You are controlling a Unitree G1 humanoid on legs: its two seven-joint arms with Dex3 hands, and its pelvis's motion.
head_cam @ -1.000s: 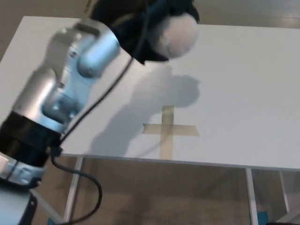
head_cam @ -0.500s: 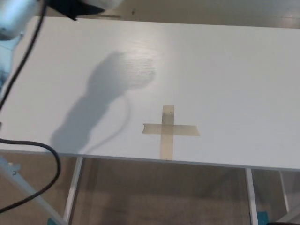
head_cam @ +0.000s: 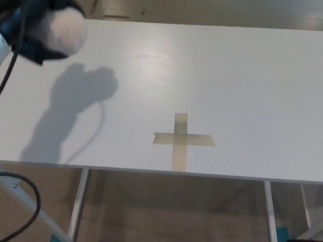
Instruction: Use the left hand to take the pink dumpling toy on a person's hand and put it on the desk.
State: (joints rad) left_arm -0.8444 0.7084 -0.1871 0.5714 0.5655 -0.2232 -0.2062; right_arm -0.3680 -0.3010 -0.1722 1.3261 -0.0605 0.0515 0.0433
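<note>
The left hand (head_cam: 38, 30) is gripping the pink dumpling toy (head_cam: 63, 31) above the white desk (head_cam: 227, 75), in the upper left of the frame

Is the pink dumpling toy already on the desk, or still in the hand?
Still in the hand. The left hand holds the pink dumpling toy above the desk; its shadow falls apart from it.

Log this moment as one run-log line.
left hand: shut on pink dumpling toy, held above desk far-left corner | toy: not yet on desk | right hand: not in view | tape cross: bare
</note>
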